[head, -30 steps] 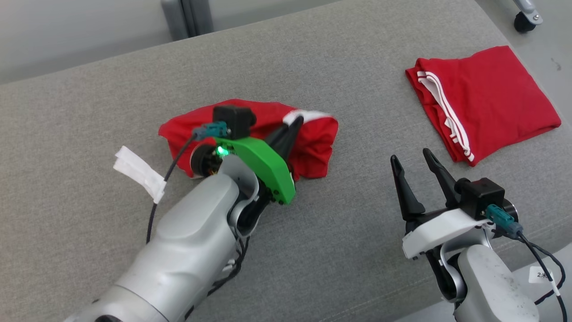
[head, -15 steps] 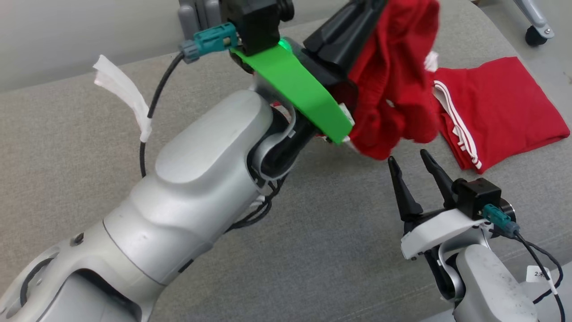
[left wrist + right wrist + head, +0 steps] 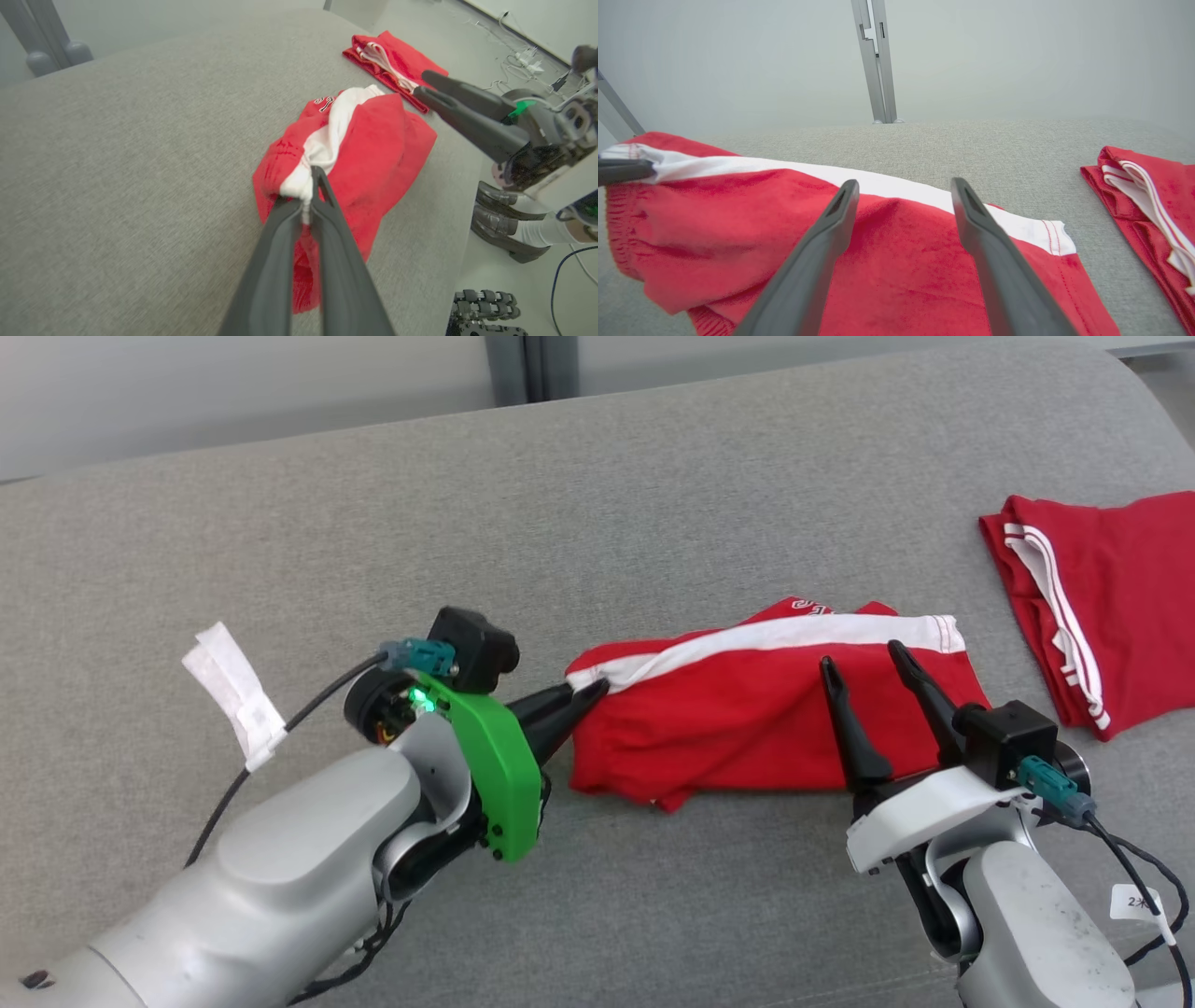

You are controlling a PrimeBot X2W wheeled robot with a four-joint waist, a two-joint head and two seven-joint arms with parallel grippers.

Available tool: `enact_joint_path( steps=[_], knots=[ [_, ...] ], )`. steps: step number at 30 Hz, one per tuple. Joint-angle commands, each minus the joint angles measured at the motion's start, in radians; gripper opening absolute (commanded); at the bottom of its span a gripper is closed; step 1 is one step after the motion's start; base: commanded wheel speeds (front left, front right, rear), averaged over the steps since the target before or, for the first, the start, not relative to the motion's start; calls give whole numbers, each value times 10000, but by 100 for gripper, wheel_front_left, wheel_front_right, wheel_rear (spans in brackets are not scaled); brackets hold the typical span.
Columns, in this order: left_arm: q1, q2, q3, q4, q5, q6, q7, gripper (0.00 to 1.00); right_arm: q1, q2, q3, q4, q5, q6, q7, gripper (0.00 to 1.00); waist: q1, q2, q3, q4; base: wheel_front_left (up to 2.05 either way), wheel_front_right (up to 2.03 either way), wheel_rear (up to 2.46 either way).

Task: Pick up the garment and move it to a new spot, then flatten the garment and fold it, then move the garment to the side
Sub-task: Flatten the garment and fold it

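Compared with half a second earlier, the garment (image 3: 766, 737) no longer hangs raised close to the head camera. It now lies drawn out across the grey surface (image 3: 653, 504), and the whole head view has shifted because the camera has moved. The left hand (image 3: 590, 694) is closed on the garment's left end, its two dark fingers pinching the bunched white band (image 3: 775, 635) low over the surface. From that grip the red cloth runs rightward, creased and partly doubled over, with the white band along its far edge. The right hand (image 3: 859, 655) hovers over the garment's right part, fingers spread wide and holding nothing; whether the tips touch the cloth cannot be told. A second red garment (image 3: 1120, 607), folded, lies well apart toward the surface's right end.
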Motion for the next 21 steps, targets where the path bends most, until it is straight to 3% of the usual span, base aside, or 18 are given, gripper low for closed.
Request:
enact_joint_path(
  steps=[1,5,10,16,21],
  knots=[
    [297,54,-21,152,232,-22,138,0,-13,-42,15,-25,-31,-19,44,100,0,0,-32,324,0,0,0],
    [795,332,-18,653,713,-22,546,0,93,-38,24,-44,-60,-19,97,100,0,0,-170,414,0,0,0],
    [1206,561,-26,1362,1334,-15,280,0,234,-143,18,-43,35,-19,132,100,0,0,-403,378,0,0,0],
    [1552,588,152,2260,1793,896,-800,0,398,-213,-144,-174,27,-18,169,100,0,0,-541,314,0,0,0],
    [1870,383,444,2696,1604,1411,-1434,0,471,-212,-333,-291,-55,-18,240,100,0,0,-588,386,0,0,0]
  ],
)
